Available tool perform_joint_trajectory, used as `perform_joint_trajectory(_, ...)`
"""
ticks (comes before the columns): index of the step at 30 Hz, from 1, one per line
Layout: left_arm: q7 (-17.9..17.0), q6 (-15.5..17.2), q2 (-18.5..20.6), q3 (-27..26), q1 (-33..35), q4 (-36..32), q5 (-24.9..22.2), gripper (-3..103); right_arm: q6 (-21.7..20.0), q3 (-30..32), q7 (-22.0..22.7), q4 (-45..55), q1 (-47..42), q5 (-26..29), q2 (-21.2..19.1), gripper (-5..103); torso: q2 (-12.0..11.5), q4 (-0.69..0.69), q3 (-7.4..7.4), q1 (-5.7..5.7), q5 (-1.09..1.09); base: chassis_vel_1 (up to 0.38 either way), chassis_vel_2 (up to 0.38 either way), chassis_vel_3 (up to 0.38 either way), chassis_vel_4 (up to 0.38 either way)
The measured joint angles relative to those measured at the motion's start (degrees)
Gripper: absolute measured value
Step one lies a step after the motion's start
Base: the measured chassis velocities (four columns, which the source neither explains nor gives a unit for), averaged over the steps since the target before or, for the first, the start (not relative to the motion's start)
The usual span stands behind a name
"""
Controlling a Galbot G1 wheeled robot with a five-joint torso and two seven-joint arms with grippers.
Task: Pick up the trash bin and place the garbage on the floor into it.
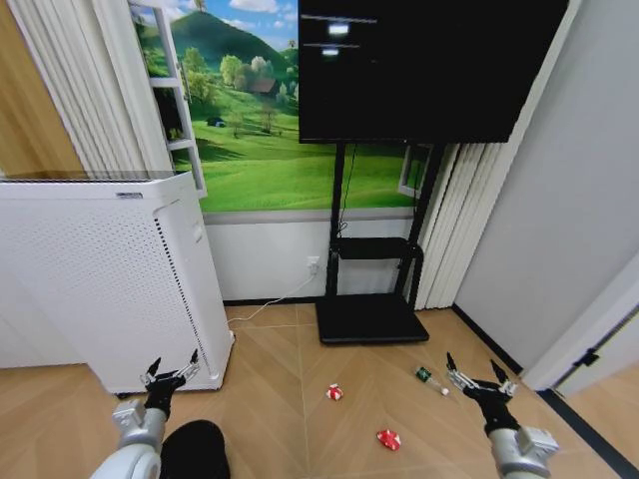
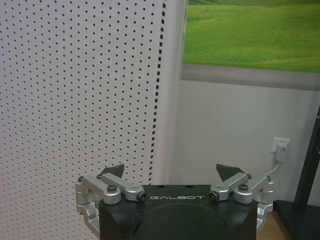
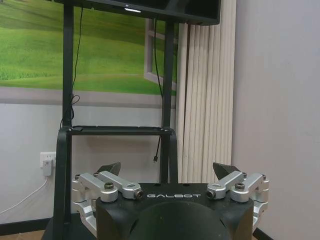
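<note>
Nearest the head camera, at the bottom edge, sits the black trash bin (image 1: 195, 449), a dark rounded form on the wood floor just beside the left arm; its interior cannot be made out.

Left gripper (image 1: 171, 373): raised low in front of the white perforated appliance (image 1: 100, 269), fingers spread apart, nothing between them. In the left wrist view the same gripper (image 2: 171, 173) faces the appliance's dotted side panel (image 2: 75, 90), jaws released. The body carries the word "GALBOT".

On the floor toward the middle lies the garbage: one red-and-white can-like piece (image 1: 334, 392), a second red-and-white piece (image 1: 388, 439) nearer the robot, and a small clear bottle (image 1: 430, 379) with a green label, lying on its side just beside the right gripper. Label text is too small to read. All three rest on the floor, well apart from the bin.

Behind them stands a black TV stand (image 1: 371, 317) carrying a dark screen (image 1: 424, 70).

Right gripper (image 1: 480, 379): held low, fingers released and empty. In the right wrist view it (image 3: 170, 170) faces the stand's frame (image 3: 67, 120), also marked "GALBOT". A white wall socket (image 3: 47, 162) with a cable is plugged in.
</note>
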Motion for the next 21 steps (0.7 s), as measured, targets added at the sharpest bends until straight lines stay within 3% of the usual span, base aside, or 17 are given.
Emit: perform_joint_trajectory(21, 0.0, 0.0, 0.5, -0.1, -0.3, 0.3, -0.2, 100, 0.0, -0.1, 0.0, -0.5, 0.4, 0.0, -0.2, 100, -5.1, 0.00, -3.29, -1.80, 0.00, 0.000, 0.000, 0.000, 0.000)
